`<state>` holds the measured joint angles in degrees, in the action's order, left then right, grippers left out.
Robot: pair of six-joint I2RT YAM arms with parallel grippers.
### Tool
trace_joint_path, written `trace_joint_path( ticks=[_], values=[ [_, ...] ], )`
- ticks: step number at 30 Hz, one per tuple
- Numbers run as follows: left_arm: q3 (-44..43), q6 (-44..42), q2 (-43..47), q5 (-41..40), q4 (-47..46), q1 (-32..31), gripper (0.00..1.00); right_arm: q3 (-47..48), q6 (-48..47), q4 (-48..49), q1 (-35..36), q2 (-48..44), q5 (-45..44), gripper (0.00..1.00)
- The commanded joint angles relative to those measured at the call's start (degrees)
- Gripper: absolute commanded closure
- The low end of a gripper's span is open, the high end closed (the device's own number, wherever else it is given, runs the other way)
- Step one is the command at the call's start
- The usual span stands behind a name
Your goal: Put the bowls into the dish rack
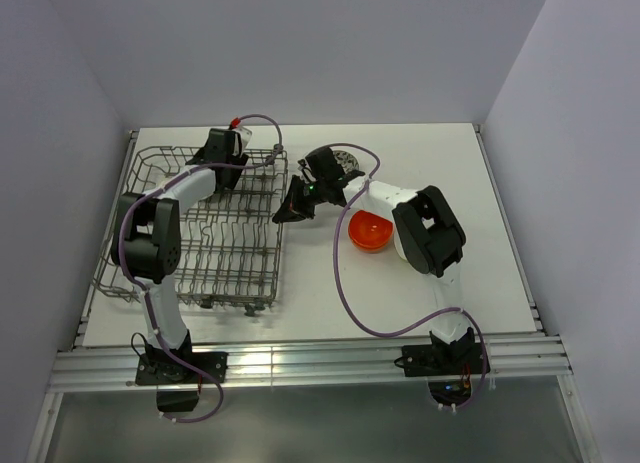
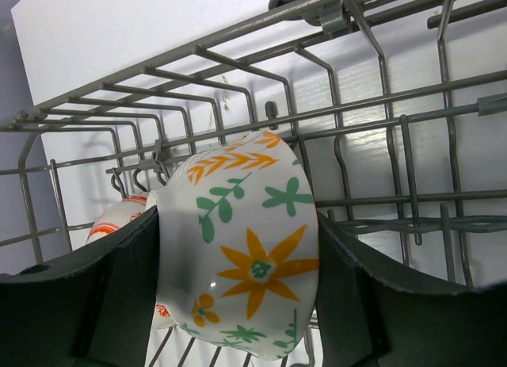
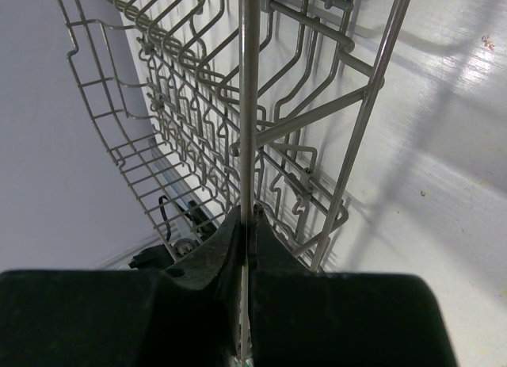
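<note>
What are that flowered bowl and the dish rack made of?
The flowered bowl looks like glazed ceramic, though glossy melamine is possible: it has a smooth white surface with soft highlights and printed orange and green flowers. The dish rack looks like metal wire with a matt grey coating, perhaps paint or plastic: its rods are thin, stiff and evenly grey, with little shine.

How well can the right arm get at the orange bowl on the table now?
Probably not at once: the right end effector is shut on a wire of the dish rack and must release first. The orange bowl lies uncovered, though close beside that arm's elbow.
</note>
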<state>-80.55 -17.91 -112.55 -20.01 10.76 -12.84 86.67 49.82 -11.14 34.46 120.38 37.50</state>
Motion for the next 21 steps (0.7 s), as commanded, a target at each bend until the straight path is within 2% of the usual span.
trace_joint_path(
  ticks=[1, 4, 10, 15, 17, 18, 19, 20, 21],
  values=[
    [2.33, 1.21, 1.46, -1.43, 5.93, 0.89, 0.85, 1.92, -4.38, -0.99, -0.27, 0.56, 0.91, 1.0],
    [2.24, -0.01, 1.37, -3.97, 5.24, 0.89, 1.0, 2.09, -4.38, -0.99, -0.27, 0.65, 0.82, 1.0],
    [3.2, -1.42, -0.91, -11.17, 3.13, 0.8, 1.0, 2.1, -4.65, -1.26, -0.27, 0.65, 0.74, 1.0],
    [3.91, -1.51, -1.35, -11.02, 1.19, 0.62, 1.0, 2.36, -4.91, -1.61, -0.36, 0.74, 0.91, 1.0],
    [3.39, -0.9, -1.53, -9.01, 1.63, 0.62, 0.82, 2.36, -4.91, -1.52, -0.36, 0.82, 0.91, 1.0],
    [3.21, -0.64, -1.53, -8.3, 2.5, 0.62, 0.65, 2.19, -4.82, -1.52, -0.36, 0.82, 1.0, 1.0],
    [2.6, -0.37, -1.53, -7.59, 2.94, 0.62, 0.26, 2.27, -4.82, -1.43, -0.36, 0.82, 0.91, 1.0],
    [2.33, 0.07, -1.62, -6.2, 3.47, 0.62, 0.1, 2.18, -4.82, -1.43, -0.36, 0.82, 0.91, 1.0],
    [1.98, 0.33, -1.79, -5.57, 4.0, 0.62, 0.05, 2.27, -4.82, -1.52, -0.36, 0.91, 0.91, 1.0]
  ],
)
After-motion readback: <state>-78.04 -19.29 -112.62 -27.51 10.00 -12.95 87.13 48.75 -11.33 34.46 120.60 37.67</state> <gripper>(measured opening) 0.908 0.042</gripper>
